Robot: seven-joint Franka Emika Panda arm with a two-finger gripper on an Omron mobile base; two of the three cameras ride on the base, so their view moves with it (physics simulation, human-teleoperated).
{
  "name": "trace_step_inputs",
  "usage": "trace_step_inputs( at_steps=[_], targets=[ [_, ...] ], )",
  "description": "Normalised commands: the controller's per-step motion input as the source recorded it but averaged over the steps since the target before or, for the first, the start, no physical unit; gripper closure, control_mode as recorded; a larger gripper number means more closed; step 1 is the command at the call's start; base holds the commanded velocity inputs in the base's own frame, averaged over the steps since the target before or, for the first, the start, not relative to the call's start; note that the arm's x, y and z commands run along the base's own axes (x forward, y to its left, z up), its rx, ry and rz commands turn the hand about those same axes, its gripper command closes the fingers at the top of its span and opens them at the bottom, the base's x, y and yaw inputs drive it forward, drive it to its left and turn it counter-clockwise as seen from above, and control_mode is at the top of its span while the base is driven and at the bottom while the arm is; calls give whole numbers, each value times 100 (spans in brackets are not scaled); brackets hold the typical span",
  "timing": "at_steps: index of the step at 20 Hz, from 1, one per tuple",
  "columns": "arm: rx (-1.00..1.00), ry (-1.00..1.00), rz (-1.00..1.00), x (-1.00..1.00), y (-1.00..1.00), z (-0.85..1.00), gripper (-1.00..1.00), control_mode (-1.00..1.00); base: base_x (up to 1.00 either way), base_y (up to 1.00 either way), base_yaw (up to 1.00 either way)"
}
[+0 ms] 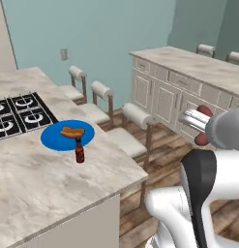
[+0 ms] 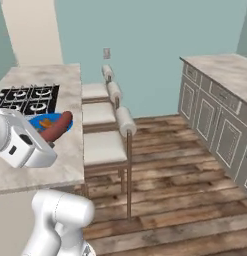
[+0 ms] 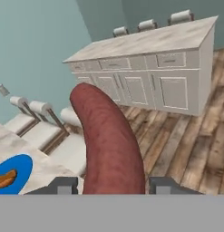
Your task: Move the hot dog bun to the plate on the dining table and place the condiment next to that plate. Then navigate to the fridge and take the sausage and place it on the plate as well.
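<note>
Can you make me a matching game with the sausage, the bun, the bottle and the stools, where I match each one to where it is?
Things:
1. sausage
2. bun
3. bottle
4. stools

Places:
A. on the blue plate
B. lined up along the side of the counter, on the wood floor
C. held in the gripper
D. standing on the counter right beside the plate

Right pairs: 1-C, 2-A, 3-D, 4-B
</note>
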Motion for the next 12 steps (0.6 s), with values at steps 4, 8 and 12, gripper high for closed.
trace_step_inputs(
  at_steps=[4,8,12],
  targets=[
    [0,0,0,0,0,0,100,100,24,-52,58],
    [0,0,0,0,0,0,100,100,17,-73,50],
    [0,0,0,0,0,0,100,100,17,-77,48]
  ],
)
